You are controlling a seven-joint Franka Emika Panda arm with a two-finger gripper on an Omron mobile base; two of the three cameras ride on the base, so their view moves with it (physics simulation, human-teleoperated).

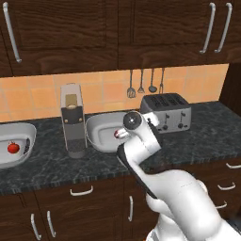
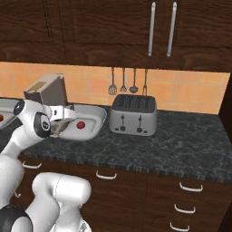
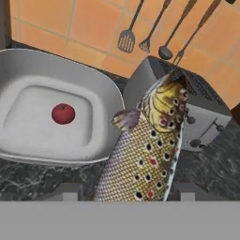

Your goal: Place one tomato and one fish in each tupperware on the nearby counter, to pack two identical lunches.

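A: Holding the fish (image 3: 147, 154) lengthwise, the gripper (image 3: 124, 197) is clamped on its body beside the near tupperware (image 3: 28, 65), right of it, toaster (image 3: 206, 117) behind.
B: That tray already has its tomato (image 3: 63, 113). Carry the fish left over the rim, lower it flat beside the tomato, then release.

On the dark speckled desk (image 2: 190, 136) a pale grey tupperware (image 2: 93, 121) holds one red tomato (image 2: 81, 125). A silver toaster (image 2: 134, 114) stands just beside it, below hanging utensils (image 2: 128, 80). The white arm (image 2: 29, 131) reaches to the tupperware's right side.
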